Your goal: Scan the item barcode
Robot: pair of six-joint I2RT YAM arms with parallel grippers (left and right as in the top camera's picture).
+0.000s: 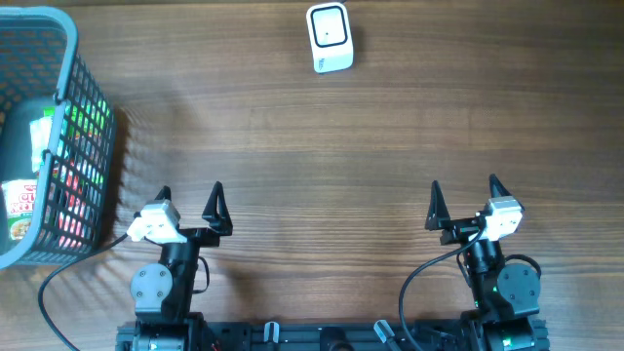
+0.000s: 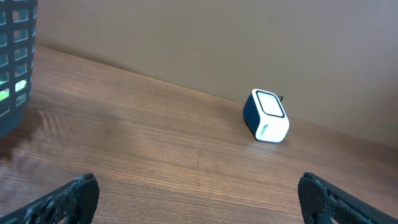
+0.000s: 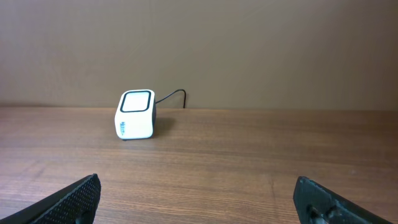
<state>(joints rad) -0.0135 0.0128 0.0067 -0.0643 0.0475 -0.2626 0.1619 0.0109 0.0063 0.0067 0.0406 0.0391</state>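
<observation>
Left gripper: the left gripper (image 1: 190, 191) sat at the near left of the table with its two black pointed fingers spread wide and nothing between them

Right gripper: the right gripper (image 1: 465, 185) sat at the near right, level with the left one and well apart from it, its black fingers equally wide and empty

Table: both grippers hung over a brown wood-grain table (image 1: 292, 146), touching no object on it

Scanner: a small white box-shaped barcode scanner with dark sides and a dark-framed window on top (image 1: 330, 37) stood at the far edge, a little right of centre, well apart from both grippers; a thin black cable (image 3: 174, 94) curved out behind it

Basket: a blue-grey plastic mesh basket (image 1: 70, 58) stood at the far left, beyond the left gripper and not touched by it

Items: the packaged goods to be scanned lay inside the basket, among them a white and red printed packet (image 1: 19, 203) at the near end and green and red packs showing through the mesh; no barcode could be made out
</observation>
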